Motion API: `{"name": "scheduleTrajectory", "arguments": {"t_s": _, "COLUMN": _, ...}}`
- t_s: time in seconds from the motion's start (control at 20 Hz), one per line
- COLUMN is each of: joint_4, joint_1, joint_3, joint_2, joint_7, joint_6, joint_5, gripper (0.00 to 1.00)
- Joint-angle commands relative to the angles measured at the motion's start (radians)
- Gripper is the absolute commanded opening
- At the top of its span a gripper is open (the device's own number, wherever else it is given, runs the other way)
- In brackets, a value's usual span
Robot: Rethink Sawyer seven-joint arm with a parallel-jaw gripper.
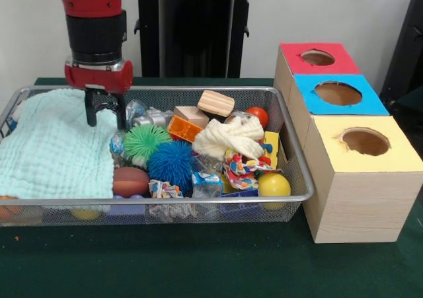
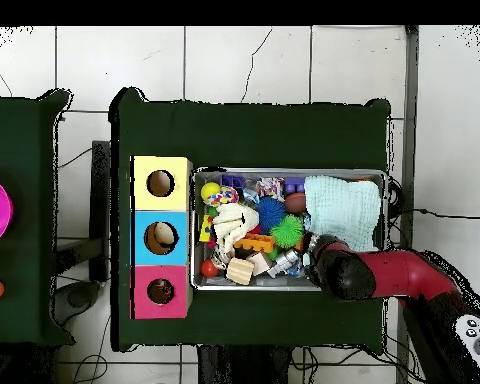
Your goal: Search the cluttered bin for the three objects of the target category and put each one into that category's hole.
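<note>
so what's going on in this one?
The robot's gripper hangs open and empty over the wire basket, at the edge of a pale green cloth covering one end. The rest is a jumble of spiky balls, rope toys and blocks. No plush toy is in sight. The red-topped box stands beside the basket.

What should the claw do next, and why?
Probably drop a little and pinch the edge of the pale mint-green woven cloth to lift it aside. The open black claw hangs right above that edge, inside the silver wire-mesh bin. No plush animal shows among the uncovered toys, and the cloth hides about a quarter of the bin, so the animals meant for the red-surrounded round hole may lie underneath.
</note>
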Motion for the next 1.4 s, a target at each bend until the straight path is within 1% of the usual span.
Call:
{"name": "scheduleTrajectory", "arguments": {"t_s": 0.05, "joint_4": -0.013, "joint_1": 0.034, "joint_3": 0.061, "joint_2": 0.081, "joint_7": -0.156, "joint_6": -0.063, "joint_5": -0.111, "gripper": 1.0}}
{"name": "scheduleTrajectory", "arguments": {"t_s": 0.15, "joint_4": -0.019, "joint_1": 0.054, "joint_3": 0.039, "joint_2": 0.089, "joint_7": -0.118, "joint_6": -0.088, "joint_5": -0.136, "gripper": 1.0}}
{"name": "scheduleTrajectory", "arguments": {"t_s": 0.35, "joint_4": -0.061, "joint_1": 0.1, "joint_3": -0.011, "joint_2": 0.143, "joint_7": -0.05, "joint_6": -0.156, "joint_5": -0.195, "gripper": 1.0}}
{"name": "scheduleTrajectory", "arguments": {"t_s": 0.45, "joint_4": -0.072, "joint_1": 0.119, "joint_3": -0.033, "joint_2": 0.156, "joint_7": -0.019, "joint_6": -0.191, "joint_5": -0.217, "gripper": 1.0}}
{"name": "scheduleTrajectory", "arguments": {"t_s": 0.5, "joint_4": -0.079, "joint_1": 0.146, "joint_3": -0.061, "joint_2": 0.149, "joint_7": 0.007, "joint_6": -0.222, "joint_5": -0.239, "gripper": 1.0}}
{"name": "scheduleTrajectory", "arguments": {"t_s": 0.6, "joint_4": -0.087, "joint_1": 0.186, "joint_3": -0.107, "joint_2": 0.143, "joint_7": 0.048, "joint_6": -0.26, "joint_5": -0.249, "gripper": 1.0}}
{"name": "scheduleTrajectory", "arguments": {"t_s": 0.65, "joint_4": -0.091, "joint_1": 0.206, "joint_3": -0.129, "joint_2": 0.141, "joint_7": 0.069, "joint_6": -0.279, "joint_5": -0.255, "gripper": 0.0}}
{"name": "scheduleTrajectory", "arguments": {"t_s": 0.75, "joint_4": -0.084, "joint_1": 0.2, "joint_3": -0.122, "joint_2": 0.139, "joint_7": 0.055, "joint_6": -0.261, "joint_5": -0.24, "gripper": 0.0}}
{"name": "scheduleTrajectory", "arguments": {"t_s": 1.0, "joint_4": -0.085, "joint_1": 0.216, "joint_3": -0.144, "joint_2": 0.134, "joint_7": 0.043, "joint_6": -0.258, "joint_5": -0.214, "gripper": 0.0}}
{"name": "scheduleTrajectory", "arguments": {"t_s": 1.25, "joint_4": -0.083, "joint_1": 0.215, "joint_3": -0.149, "joint_2": 0.129, "joint_7": 0.029, "joint_6": -0.244, "joint_5": -0.202, "gripper": 0.0}}
{"name": "scheduleTrajectory", "arguments": {"t_s": 1.35, "joint_4": -0.066, "joint_1": 0.229, "joint_3": -0.161, "joint_2": 0.096, "joint_7": 0.029, "joint_6": -0.223, "joint_5": -0.194, "gripper": 0.0}}
{"name": "scheduleTrajectory", "arguments": {"t_s": 1.4, "joint_4": -0.041, "joint_1": 0.221, "joint_3": -0.149, "joint_2": 0.067, "joint_7": 0.024, "joint_6": -0.199, "joint_5": -0.172, "gripper": 0.0}}
